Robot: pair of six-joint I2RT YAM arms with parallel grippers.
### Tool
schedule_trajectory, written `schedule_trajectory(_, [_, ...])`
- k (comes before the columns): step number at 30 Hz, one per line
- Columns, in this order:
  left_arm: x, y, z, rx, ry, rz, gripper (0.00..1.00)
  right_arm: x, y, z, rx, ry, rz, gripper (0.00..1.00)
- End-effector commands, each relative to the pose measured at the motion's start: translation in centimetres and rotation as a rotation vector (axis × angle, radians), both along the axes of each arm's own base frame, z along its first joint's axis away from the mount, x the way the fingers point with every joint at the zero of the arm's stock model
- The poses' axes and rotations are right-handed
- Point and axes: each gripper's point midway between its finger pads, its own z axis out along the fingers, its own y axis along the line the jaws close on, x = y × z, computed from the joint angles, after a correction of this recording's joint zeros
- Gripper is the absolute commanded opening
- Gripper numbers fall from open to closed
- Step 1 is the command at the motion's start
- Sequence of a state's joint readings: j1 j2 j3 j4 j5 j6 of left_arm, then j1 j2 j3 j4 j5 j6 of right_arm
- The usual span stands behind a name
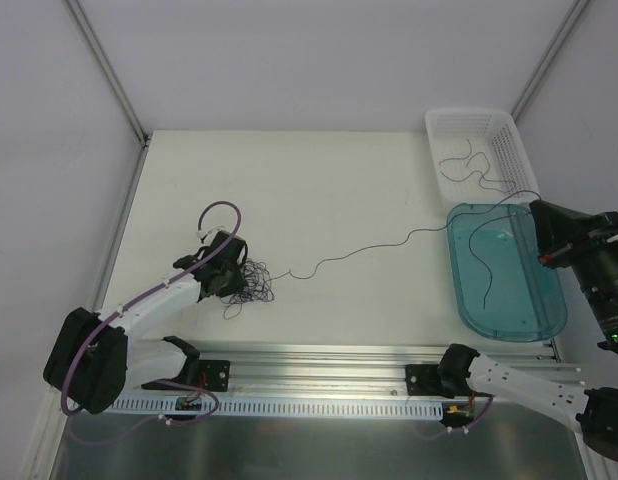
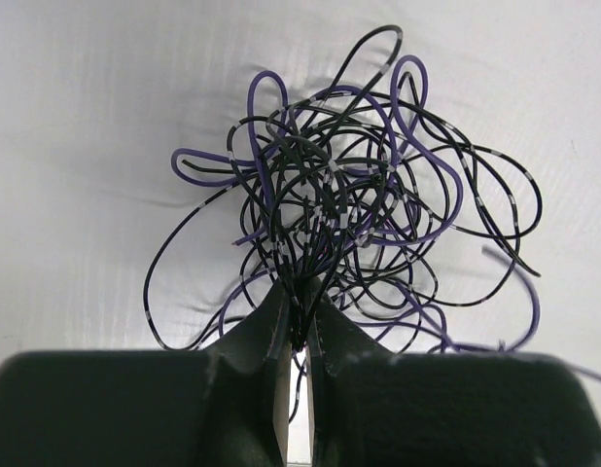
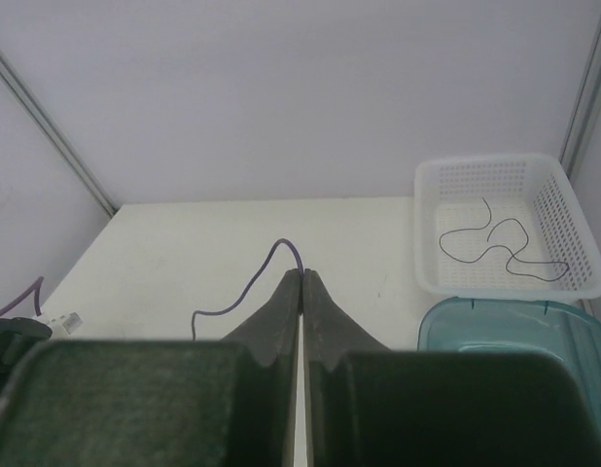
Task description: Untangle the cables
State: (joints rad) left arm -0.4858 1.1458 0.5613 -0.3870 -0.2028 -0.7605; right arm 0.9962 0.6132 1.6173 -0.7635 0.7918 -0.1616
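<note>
Both clamped shut. Left end effector gripping tangled wad of cables; right end effector gripping single strand stretched over table.

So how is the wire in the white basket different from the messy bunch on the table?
The bunch is many strands knotted together; the basket wire is one loose squiggle. The left gripper pinches the bunch; the basket wire lies free in the white basket. Both are thin and dark.

Purplish-black cables, teal tray
</note>
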Motion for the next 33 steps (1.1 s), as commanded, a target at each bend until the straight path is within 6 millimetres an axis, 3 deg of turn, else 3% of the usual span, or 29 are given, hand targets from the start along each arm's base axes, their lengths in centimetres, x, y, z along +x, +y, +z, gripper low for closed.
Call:
schedule_trajectory(1, [0.5,1.7,0.0,0.088,0.013,0.027,0.04,0.4,0.8,2.1,-0.030,-0.041,0.018,0.01])
schedule_trajectory(9, [0.5,4.3,-1.4,0.137,0.070,0.121,0.03,-1.6,-3.4,5.6,0.057,-0.138,-0.026,0.01])
schedule_trajectory(11, [0.6,4.8,-1.4,0.138,0.074,0.146,0.03,-1.8,-3.6,5.5,0.061,-0.142,-0.024,0.01])
schedule_trajectory(14, [0.9,4.7,-1.0,0.125,0.063,0.136,0.03,-1.2,-1.9,3.6,0.027,-0.086,0.020,0.01])
schedule_trajectory(18, [1.3,3.6,1.0,0.068,0.012,0.080,0.03,0.9,3.5,-3.3,-0.074,0.077,0.079,0.01])
schedule_trajectory(19, [1.2,3.3,1.4,0.055,0.007,0.049,0.03,1.9,5.7,-7.1,-0.103,0.158,0.087,0.01])
schedule_trajectory(21, [1.2,2.9,2.6,0.029,-0.030,0.016,0.03,2.8,8.6,-10.5,-0.130,0.221,0.124,0.01])
schedule_trajectory(22, [1.2,2.8,3.2,0.025,-0.042,-0.001,0.03,3.4,10.2,-14.4,-0.156,0.300,0.119,0.01])
schedule_trajectory(23, [0.8,2.7,3.9,0.011,-0.052,-0.015,0.03,3.9,11.2,-16.0,-0.165,0.328,0.114,0.01])
schedule_trajectory(25, [0.7,2.7,4.7,0.010,-0.070,-0.033,0.03,4.9,12.4,-20.1,-0.223,0.411,0.080,0.01])
schedule_trajectory(26, [0.6,2.7,5.2,0.006,-0.091,-0.036,0.03,5.6,12.3,-23.1,-0.236,0.468,0.029,0.01])
schedule_trajectory(27, [0.5,2.8,5.3,0.005,-0.092,-0.038,0.03,5.9,12.3,-24.7,-0.244,0.503,0.007,0.02])
schedule_trajectory(29, [0.2,2.7,5.4,-0.009,-0.100,-0.045,0.03,6.7,11.6,-29.0,-0.254,0.611,-0.075,0.13])
schedule_trajectory(32, [-0.2,2.6,5.2,-0.018,-0.099,-0.046,0.04,6.9,11.3,-31.8,-0.286,0.720,-0.126,0.36])
schedule_trajectory(33, [-0.3,2.5,5.2,-0.024,-0.096,-0.052,0.04,6.9,11.8,-31.8,-0.312,0.727,-0.097,0.39])
